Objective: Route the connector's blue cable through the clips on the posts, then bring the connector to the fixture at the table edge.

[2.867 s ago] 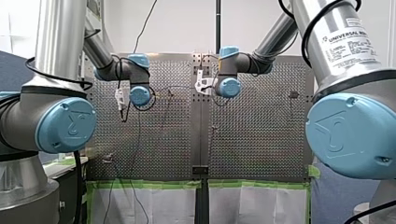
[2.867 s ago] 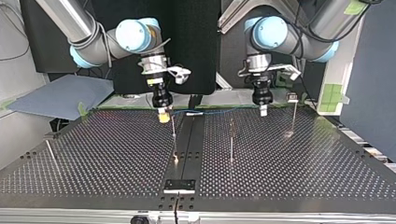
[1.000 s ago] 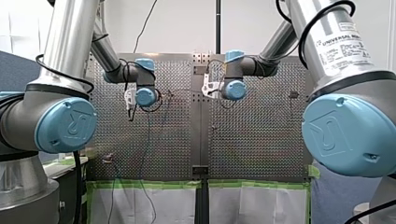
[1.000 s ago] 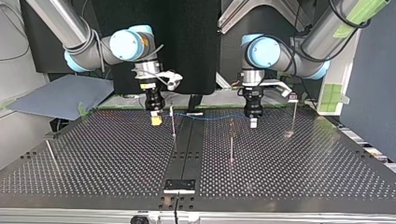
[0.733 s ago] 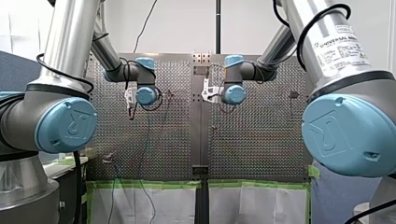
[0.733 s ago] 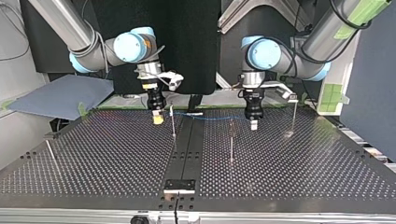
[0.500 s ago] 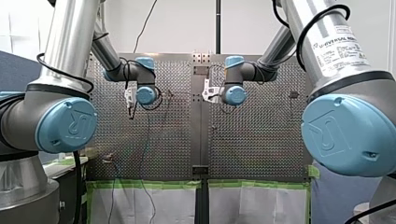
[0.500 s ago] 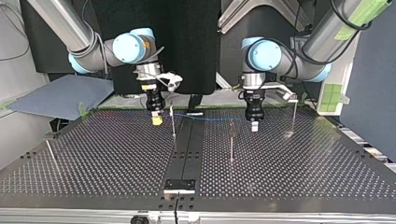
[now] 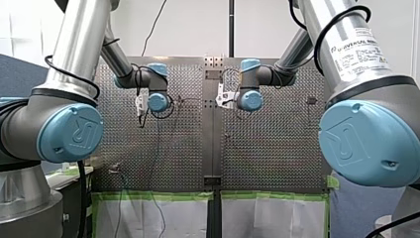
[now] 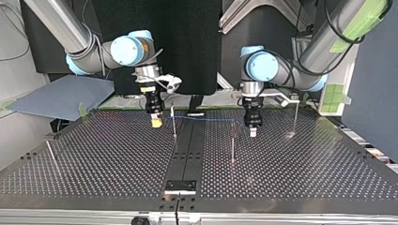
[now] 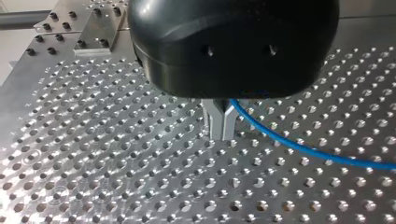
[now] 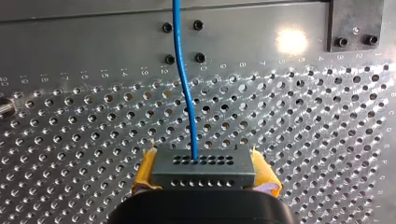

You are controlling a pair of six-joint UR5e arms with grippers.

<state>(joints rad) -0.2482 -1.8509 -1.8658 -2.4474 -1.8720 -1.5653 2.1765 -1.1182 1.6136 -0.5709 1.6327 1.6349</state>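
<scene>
Connector, grey rectangular multi-hole block [image 12: 203, 175], is sitting clenched between right pincer [image 12: 204, 163] yellow pads [image 12: 144, 175] | thin blue cable [image 12: 184, 79] is running straight ahead toward left pincer [image 11: 219, 130], metal fingers [image 11: 212, 119] pinching it | slim metal clip post [image 10: 173, 122] is standing just beside right pincer

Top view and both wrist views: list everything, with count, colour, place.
table: one, grey metal, perforated, under everything
posts: four, thin metal, spread across table
fixture: one, dark, top view's near edge
connector: one, grey, in right end effector
blue cable: one, blue, from connector to left end effector
sheet: one, grey-blue, beyond table, top view's left
left end effector: one, black, shut on blue cable
right end effector: one, yellow pads, shut on connector
</scene>
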